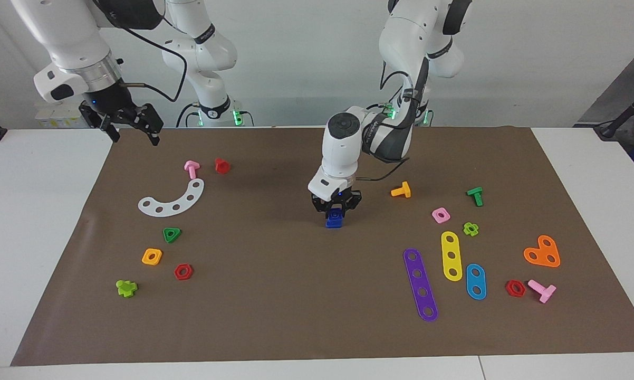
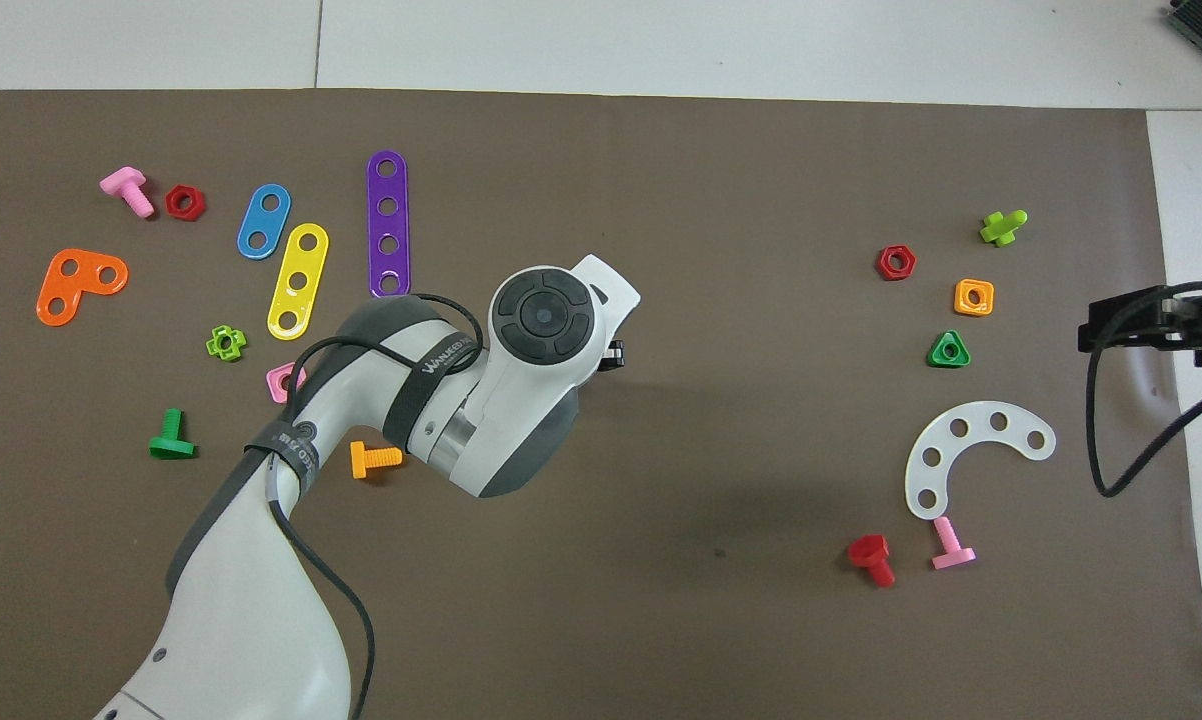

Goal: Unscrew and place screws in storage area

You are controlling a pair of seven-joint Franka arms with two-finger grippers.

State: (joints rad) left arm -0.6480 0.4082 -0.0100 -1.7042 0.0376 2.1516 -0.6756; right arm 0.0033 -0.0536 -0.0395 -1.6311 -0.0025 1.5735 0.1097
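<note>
so the left gripper [image 1: 336, 210] is down at the middle of the brown mat [image 1: 275, 295], fingers clamped on the dark-blue triangular nut [image 1: 334, 219], which looks to be touching the mat there. from overhead the arm hides it completely. right gripper [image 1: 128, 122] waits up in the air over the mat's corner at the right arm's end, fingers spread apart, nothing in them.

counting the loose bits: two pink bolts [image 1: 191, 169] [image 1: 542, 290], one red bolt [image 1: 222, 165], one orange bolt [image 1: 401, 190], one green bolt [image 1: 476, 196]. three red pieces in all if you add the two red hex nuts [image 1: 183, 272] [image 1: 515, 288]. one green triangular nut [image 1: 172, 234], one orange square nut [image 1: 152, 256], one pink square nut [image 1: 440, 215], two lime cross-shaped pieces [image 1: 126, 287] [image 1: 471, 228]. flat holed plates: a white curved one [image 1: 172, 200], a purple strip [image 1: 420, 284], a yellow one [image 1: 451, 255], a blue one [image 1: 476, 281], an orange heart-ish one [image 1: 543, 252].

mat lies on a white table [image 1: 42, 211], plain white wall [image 1: 296, 53] past the robots.
</note>
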